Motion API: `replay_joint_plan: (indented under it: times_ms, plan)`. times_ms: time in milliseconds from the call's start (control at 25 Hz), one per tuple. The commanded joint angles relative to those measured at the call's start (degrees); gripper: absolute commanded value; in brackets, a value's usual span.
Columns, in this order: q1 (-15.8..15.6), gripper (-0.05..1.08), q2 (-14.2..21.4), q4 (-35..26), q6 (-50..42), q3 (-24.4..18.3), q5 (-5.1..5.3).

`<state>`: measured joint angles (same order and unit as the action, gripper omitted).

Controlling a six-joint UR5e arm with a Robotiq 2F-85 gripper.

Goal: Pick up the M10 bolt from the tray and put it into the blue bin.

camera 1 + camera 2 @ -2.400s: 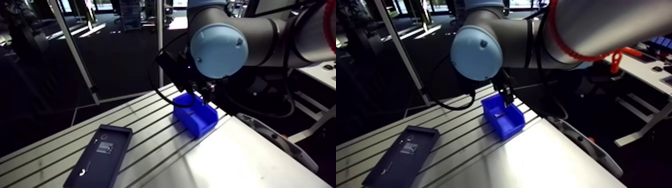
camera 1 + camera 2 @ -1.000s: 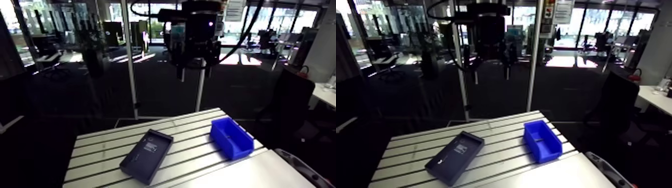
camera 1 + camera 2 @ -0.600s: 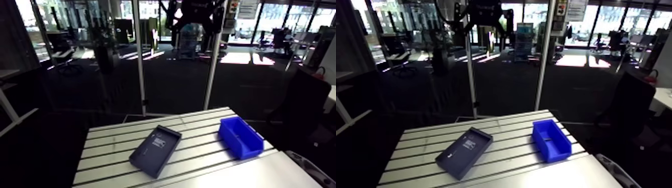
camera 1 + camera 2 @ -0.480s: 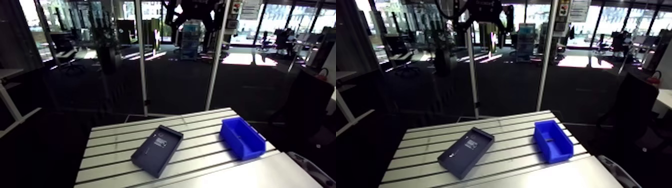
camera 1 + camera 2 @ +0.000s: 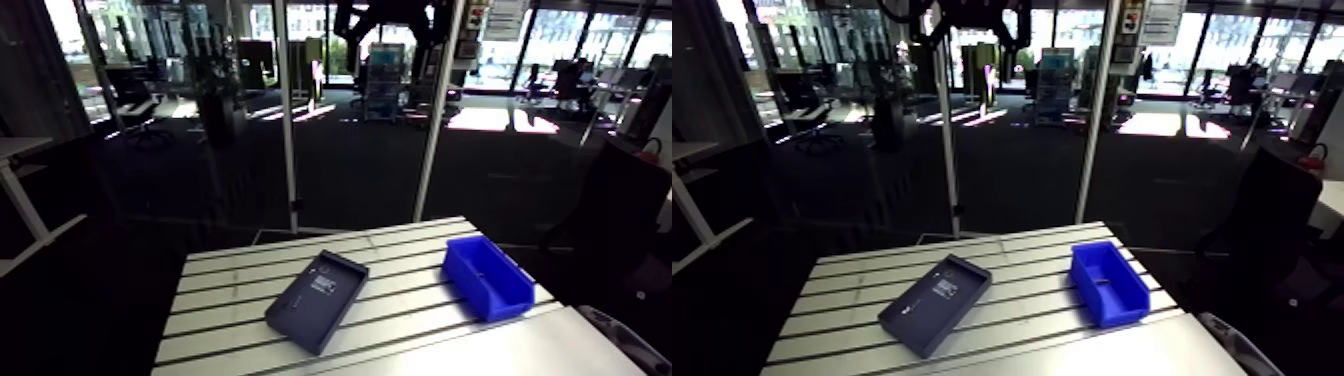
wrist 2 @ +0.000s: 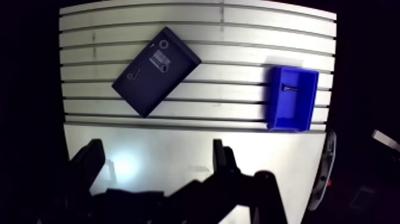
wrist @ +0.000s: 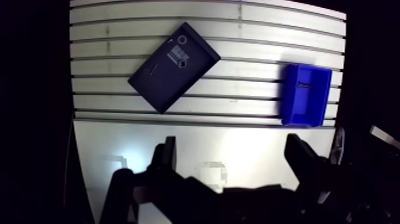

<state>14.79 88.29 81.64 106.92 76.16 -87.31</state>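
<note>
High above the table, my gripper (image 7: 232,146) is open and holds nothing; its dark fingers (image 7: 169,149) stand wide apart in the wrist view. Far below and ahead of them, the blue bin (image 7: 306,113) sits on the slotted table. A small bolt (image 6: 290,87) lies inside it near its far end. The dark navy tray (image 7: 161,83) lies at an angle to the bin's side, with a white label and a small ring in it. The arm view shows the tray (image 5: 300,320) and the bin (image 5: 488,277) side by side, with the gripper only a dark shape at the top edge.
The slotted aluminium table (image 5: 230,300) gives way to a smooth pale plate (image 7: 196,146) directly under the gripper. A grey curved part (image 5: 625,340) sits off the table's near right corner. Dark drop-offs border the table on its left, right and far sides.
Earlier the gripper was down at the blue bin. It has since risen high above the table, and the arm view has pulled back with it. Tray and bin have not moved.
</note>
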Motion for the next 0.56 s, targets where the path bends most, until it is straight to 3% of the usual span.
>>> replay_joint_plan:
  times_ms: [40, 560]
  plan:
    - [0.0, 0.02, 0.0, 0.1, 0.0, 0.1, 0.25]
    - [0.0, 0.02, 0.0, 0.0, 0.0, -0.2, 0.52]
